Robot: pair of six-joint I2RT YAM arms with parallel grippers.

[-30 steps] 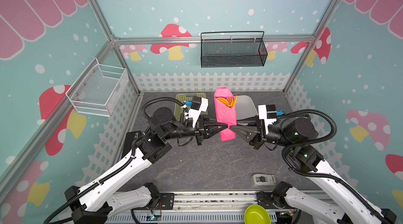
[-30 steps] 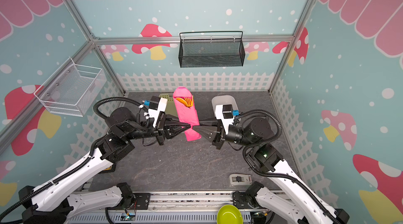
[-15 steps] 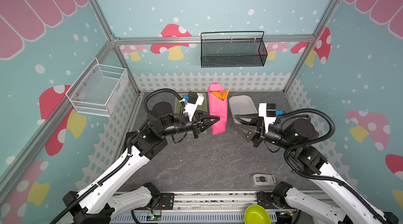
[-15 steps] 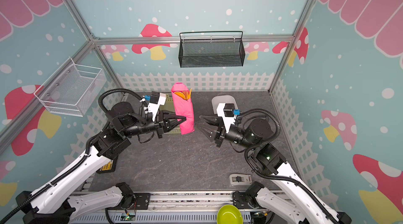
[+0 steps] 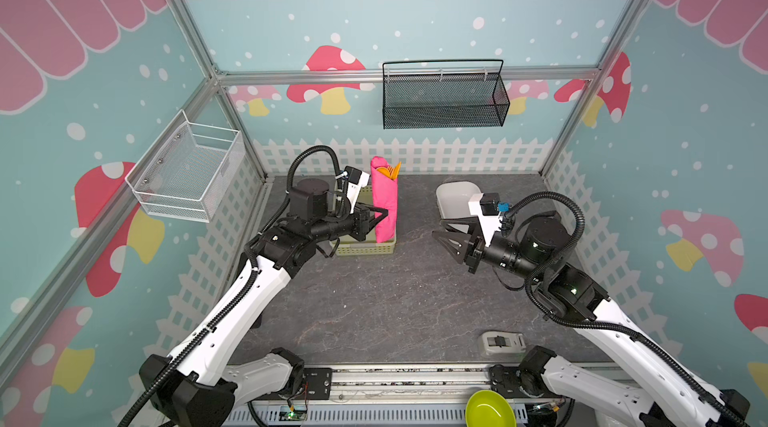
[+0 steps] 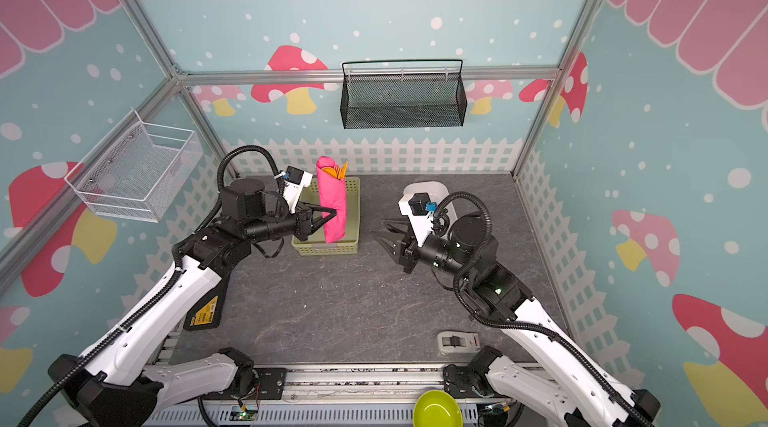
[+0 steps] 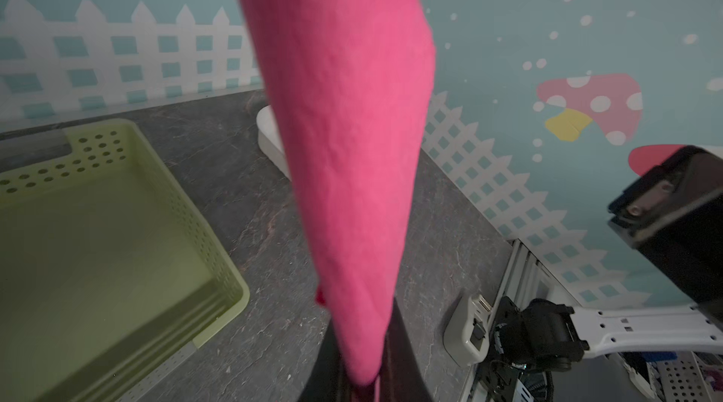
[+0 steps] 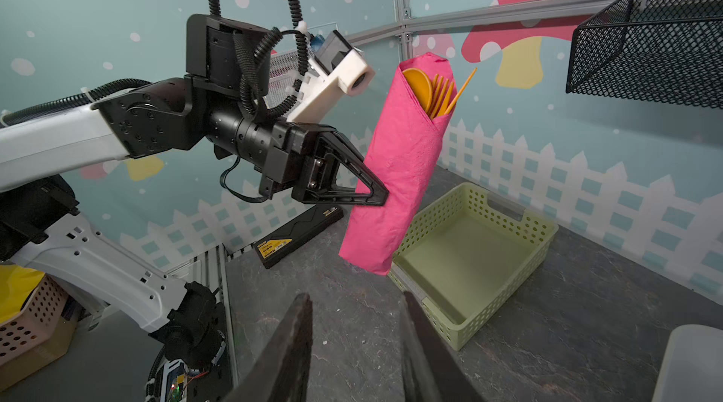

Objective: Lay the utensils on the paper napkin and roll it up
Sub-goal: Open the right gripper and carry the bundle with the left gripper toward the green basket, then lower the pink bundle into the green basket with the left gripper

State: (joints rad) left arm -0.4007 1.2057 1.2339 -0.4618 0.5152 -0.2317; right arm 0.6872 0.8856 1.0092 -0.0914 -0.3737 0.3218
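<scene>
Left jaws pinch the rolled paper napkin (image 8: pixel 399 169) below mid-length.

Matt pink paper napkin (image 8: pixel 399 169), glossy orange plastic utensils (image 8: pixel 434 92), perforated plastic basket (image 8: pixel 508 220)

White arm links (image 5: pixel 249 300), black joints (image 5: pixel 309 196), ribbed black cables (image 5: pixel 316 148); left tool (image 8: pixel 385 197) black, triangular

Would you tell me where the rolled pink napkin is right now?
In both top views the paper napkin, rolled around the utensils, is held upright in the air by the left gripper, left of centre, just by the green basket.
</scene>
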